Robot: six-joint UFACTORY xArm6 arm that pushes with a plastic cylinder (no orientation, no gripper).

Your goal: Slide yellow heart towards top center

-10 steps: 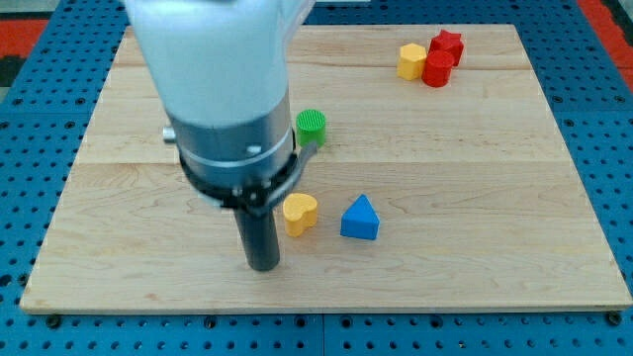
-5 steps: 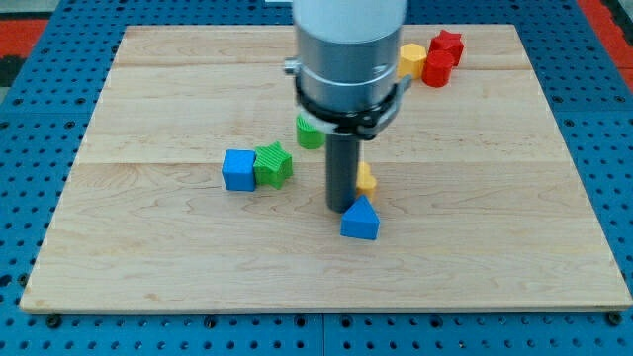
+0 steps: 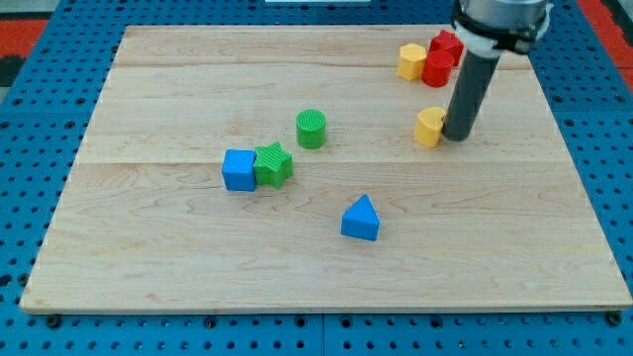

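The yellow heart (image 3: 429, 127) lies on the wooden board (image 3: 148, 237), right of centre in the upper half. My tip (image 3: 458, 136) rests on the board right against the heart's right side. The rod rises from there to the view's top right and hides part of the red blocks behind it.
A yellow block (image 3: 411, 61) and two red blocks (image 3: 439, 61) cluster near the top right. A green cylinder (image 3: 311, 129) stands near the centre. A blue cube (image 3: 238, 169) touches a green block (image 3: 274, 164) left of centre. A blue triangle (image 3: 360, 219) lies lower centre.
My tip swept from the lower left to the upper right. The yellow heart moved with it, from beside the blue triangle up and right towards the top-right cluster.
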